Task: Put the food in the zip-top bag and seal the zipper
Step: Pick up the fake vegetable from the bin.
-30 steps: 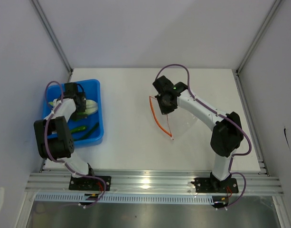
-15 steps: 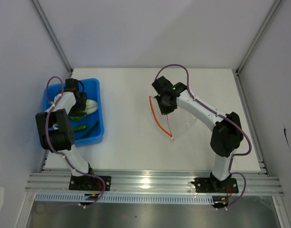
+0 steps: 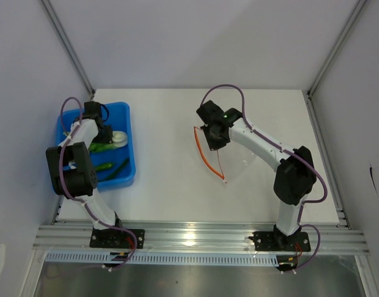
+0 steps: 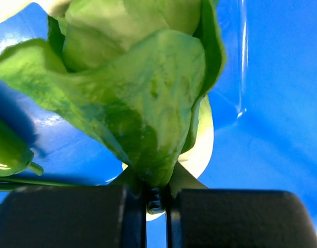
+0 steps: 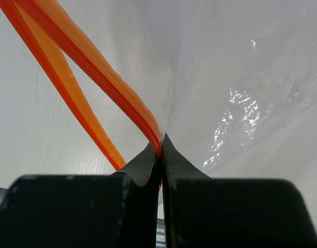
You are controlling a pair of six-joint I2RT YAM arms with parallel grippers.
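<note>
Table (image 3: 170, 185), white, spans the overhead view, with both arms bolted at its near edge; blue bin (image 3: 122, 113) sits at its left side, well apart from the zip-top bag (image 3: 242, 158), which lies clear and crinkly at the middle right, its mouth facing left toward the bin.

The left arm folds back over the bin, and the left gripper (image 3: 106, 136) is down inside it; in the left wrist view its jaws (image 4: 157, 182) stand narrow, nipped on a leaf of a leafy piece (image 4: 148, 98), pale at the stem and green at the leaves, with the bin's blue floor (image 4: 272, 103) showing behind it. From above the same leafy piece (image 3: 119, 138) shows white and green in the far half of the bin, just beside the gripper.

The right arm reaches forward and left to the bag's mouth; the right gripper (image 3: 215, 137) is pinched nearly flat there. Its wrist view shows the fingertips (image 5: 161, 148) closed on one lip of the zipper (image 5: 91, 67), the other orange lip hanging free below and to the left, so the mouth stands open; the film of the bag (image 5: 241, 77) runs off to the right.

A pepper (image 3: 102, 166) lies in the near half of the bin; its glossy end (image 4: 8, 150) shows at the left edge of the wrist view, above thin stalks (image 4: 44, 182).
</note>
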